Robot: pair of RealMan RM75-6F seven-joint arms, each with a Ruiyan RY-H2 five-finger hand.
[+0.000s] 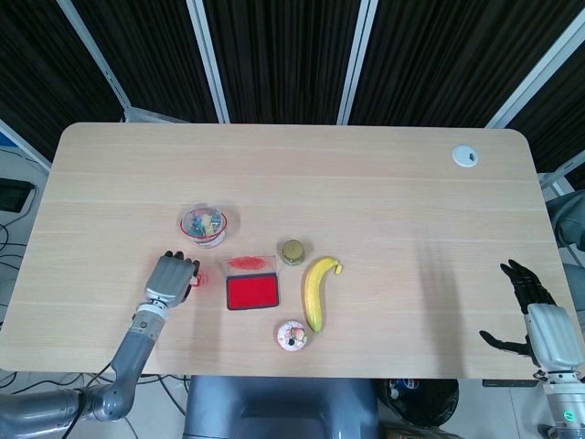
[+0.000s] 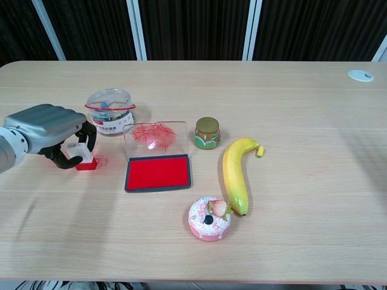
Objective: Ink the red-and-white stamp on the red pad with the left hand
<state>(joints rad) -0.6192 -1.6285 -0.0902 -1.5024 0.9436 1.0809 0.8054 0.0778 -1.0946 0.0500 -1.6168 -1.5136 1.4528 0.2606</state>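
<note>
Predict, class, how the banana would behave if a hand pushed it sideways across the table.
The banana lies flat on its curved side, so it would probably pivot or slide rather than roll. Its skin looks smooth, so it may slip along the table easily. The donut sits right at its lower tip, so a push there would likely nudge that too.

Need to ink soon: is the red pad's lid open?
Open: the ink pad's clear lid stands raised behind it, red surface exposed.
</note>
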